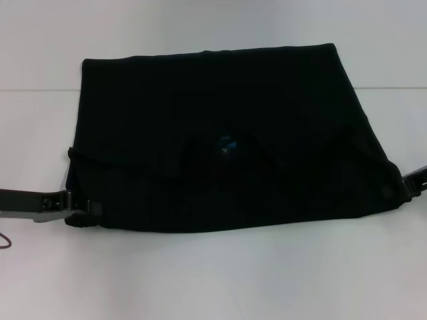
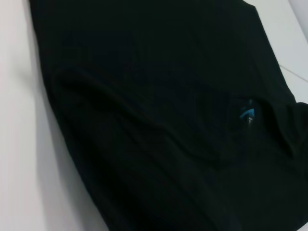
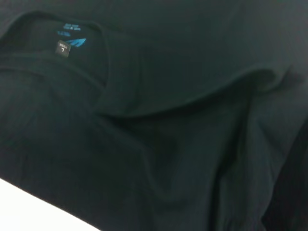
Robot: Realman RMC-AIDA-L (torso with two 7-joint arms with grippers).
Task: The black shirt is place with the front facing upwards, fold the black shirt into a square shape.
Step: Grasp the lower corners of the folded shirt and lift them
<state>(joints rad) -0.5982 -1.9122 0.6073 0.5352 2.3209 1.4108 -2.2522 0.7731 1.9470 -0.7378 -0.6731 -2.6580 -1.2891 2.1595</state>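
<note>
The black shirt lies flat on the white table, folded into a wide rectangle. Its neck opening and small blue neck label face up near the middle. The label also shows in the left wrist view and the right wrist view. White letters are visible in the right wrist view. My left gripper is at the shirt's near left corner, shut on the cloth at table height. My right gripper is at the near right corner, where the cloth is drawn to a point, closing on it.
A table seam runs across the far side, behind the shirt. A thin dark red cable lies at the left edge, below the left arm. White table surface surrounds the shirt on all sides.
</note>
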